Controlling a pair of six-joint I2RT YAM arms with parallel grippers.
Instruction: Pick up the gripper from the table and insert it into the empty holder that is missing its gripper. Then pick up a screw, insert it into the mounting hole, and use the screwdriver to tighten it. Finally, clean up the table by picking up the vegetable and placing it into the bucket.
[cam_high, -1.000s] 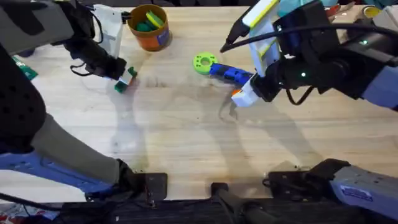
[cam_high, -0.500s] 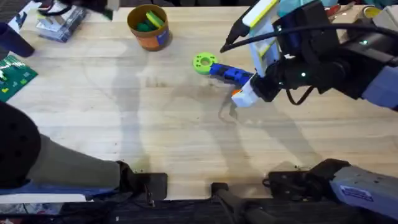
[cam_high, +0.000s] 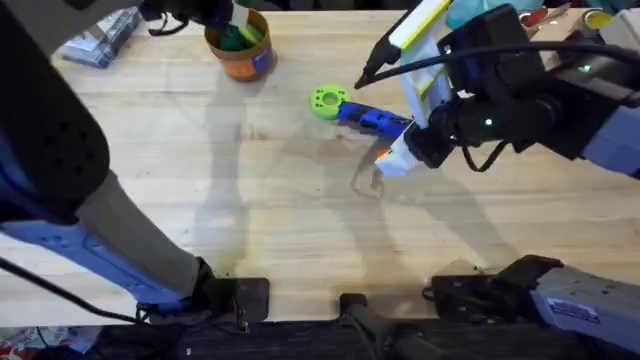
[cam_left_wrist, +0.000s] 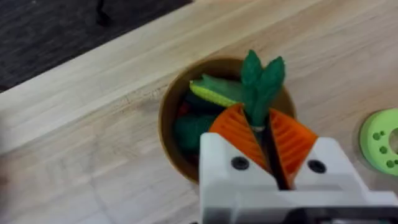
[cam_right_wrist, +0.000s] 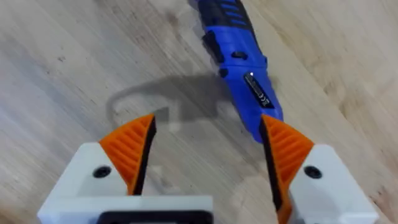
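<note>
A pale wooden table (cam_high: 280, 220) is carrying the orange bucket (cam_high: 245, 60) near its far edge, a lime-green ring disc (cam_high: 326, 100) lying flat toward the middle, and the blue screwdriver (cam_high: 372, 118) lying on its side just beside that disc, touching or nearly touching it.

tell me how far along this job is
Last step. The left pincer is shut on the dark-green toy vegetable, held over the round orange bucket, not yet dropped. The right pincer is open beside the blue-handled screwdriver lying on the wooden table. The mounting work can't be checked.
</note>
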